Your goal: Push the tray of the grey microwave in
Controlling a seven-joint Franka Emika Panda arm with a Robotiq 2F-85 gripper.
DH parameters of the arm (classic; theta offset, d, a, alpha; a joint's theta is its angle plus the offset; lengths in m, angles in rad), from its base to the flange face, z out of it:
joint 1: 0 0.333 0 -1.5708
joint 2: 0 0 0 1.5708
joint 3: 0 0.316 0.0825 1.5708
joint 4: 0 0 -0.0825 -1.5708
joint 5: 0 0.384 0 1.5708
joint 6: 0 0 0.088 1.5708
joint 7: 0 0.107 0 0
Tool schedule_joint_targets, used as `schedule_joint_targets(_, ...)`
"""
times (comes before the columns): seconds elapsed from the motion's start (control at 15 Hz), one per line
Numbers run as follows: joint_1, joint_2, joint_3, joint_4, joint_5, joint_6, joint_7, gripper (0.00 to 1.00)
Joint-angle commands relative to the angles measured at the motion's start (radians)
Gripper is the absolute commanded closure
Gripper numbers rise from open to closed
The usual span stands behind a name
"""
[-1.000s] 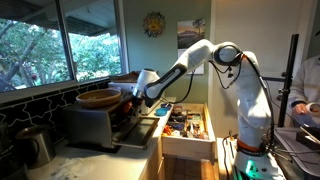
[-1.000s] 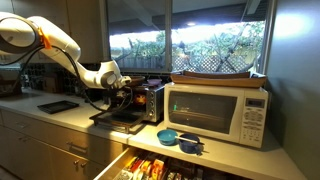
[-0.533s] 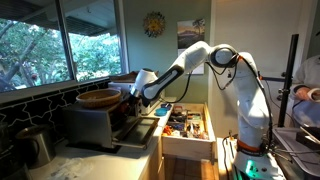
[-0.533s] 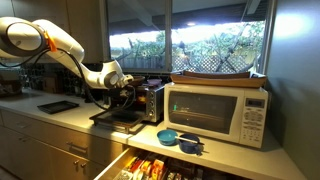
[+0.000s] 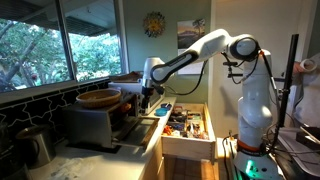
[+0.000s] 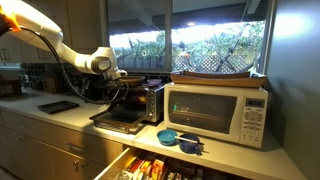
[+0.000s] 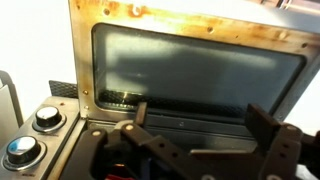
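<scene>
The grey microwave stands on the counter with its front door dropped flat. In the wrist view I look down on the door's glass pane and two knobs. My gripper is open and empty, its two dark fingers spread over the inner edge of the door. It hovers just above and in front of the microwave mouth in both exterior views. The tray does not show clearly; the cavity below my fingers is dark.
A wooden bowl sits on the grey microwave. A white microwave stands beside it, with blue bowls in front. A wooden drawer of clutter is pulled open. A metal kettle and a person are nearby.
My arm has lifted and drawn back from the microwave mouth. The gripper now sits higher, above the open door.
</scene>
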Motion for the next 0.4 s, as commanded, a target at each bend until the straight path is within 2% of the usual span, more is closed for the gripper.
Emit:
schedule_joint_targets(0.0,-0.007,-0.235,-0.042,-0.135,0.095,-0.118,-0.151,0.00)
schedule_joint_targets(0.27,0.009,-0.434,-0.117,-0.183,0.090,-0.197,-0.246,0.00)
schedule_joint_targets(0.33,0.010,-0.327,-0.097,-0.113,0.057,-0.183,-0.176,0.00)
